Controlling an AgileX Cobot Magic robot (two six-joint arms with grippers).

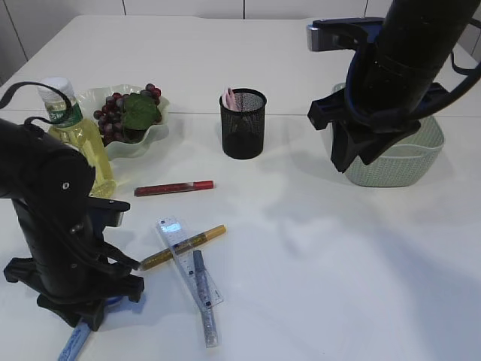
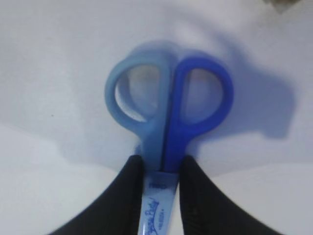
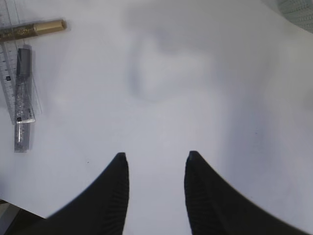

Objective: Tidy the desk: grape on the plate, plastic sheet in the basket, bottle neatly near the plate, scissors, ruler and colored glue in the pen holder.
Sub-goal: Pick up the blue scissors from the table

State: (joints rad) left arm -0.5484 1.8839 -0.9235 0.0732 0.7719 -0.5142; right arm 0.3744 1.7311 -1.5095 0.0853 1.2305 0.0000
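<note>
Blue scissors lie on the white table, and my left gripper is shut on them just below the two handle loops. In the exterior view their blade end pokes out under the left arm at the front left. My right gripper hangs open and empty above bare table, beside the basket. The grapes rest on the green plate, with the bottle to its left. A ruler, a gold glue pen, a silver glue pen and a red glue pen lie loose. No plastic sheet shows.
The black mesh pen holder stands at the table's middle back with something pink inside. The right wrist view shows the gold glue pen, ruler and silver glue pen at its left, and the basket's corner.
</note>
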